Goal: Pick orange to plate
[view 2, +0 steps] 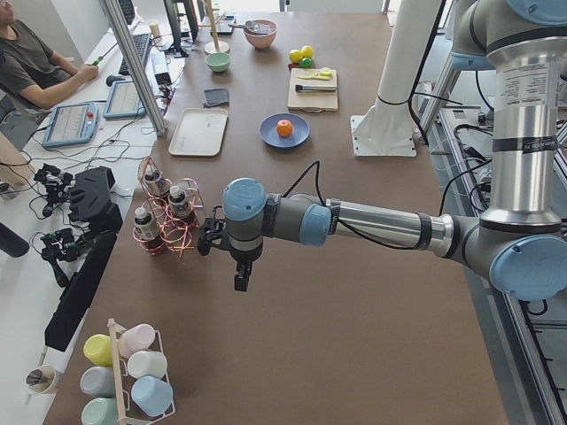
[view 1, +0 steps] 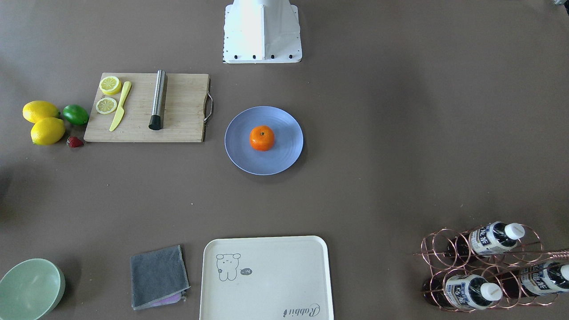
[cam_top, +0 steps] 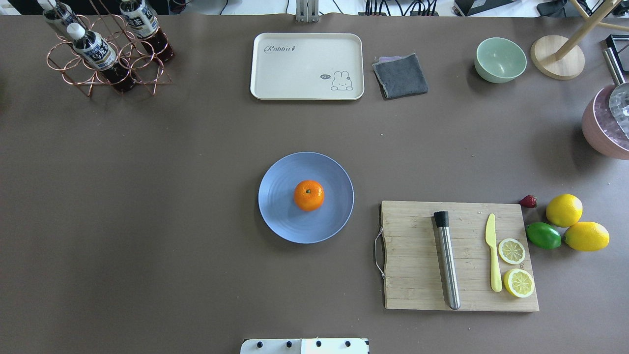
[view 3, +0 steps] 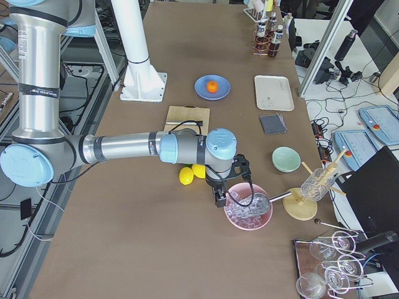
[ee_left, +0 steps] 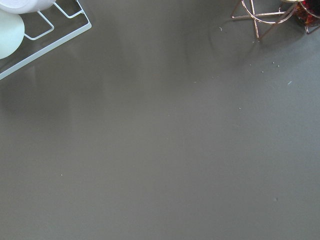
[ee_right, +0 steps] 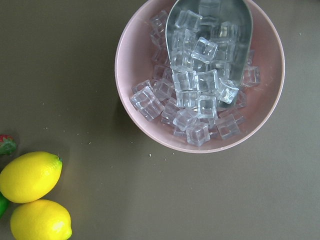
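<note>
The orange (cam_top: 309, 195) rests stem-up in the middle of the blue-grey plate (cam_top: 280, 216), at the table's centre; the front view shows the same orange (view 1: 262, 138) on the plate (view 1: 284, 160). Neither gripper touches them. My left gripper (view 2: 241, 282) shows only in the left side view, hanging over the table's left end beside the bottle rack, far from the plate; I cannot tell whether it is open or shut. My right gripper (view 3: 219, 199) shows only in the right side view, above the rim of a pink ice bowl at the right end; its state cannot be told either.
A wooden cutting board (cam_top: 417, 275) with a steel muddler, a yellow knife and lemon slices lies right of the plate. Beyond it are two lemons (cam_top: 564, 210), a lime and a strawberry. Along the far edge stand a cream tray (cam_top: 275, 73), grey cloth, green bowl (cam_top: 500, 59) and copper bottle rack (cam_top: 105, 64).
</note>
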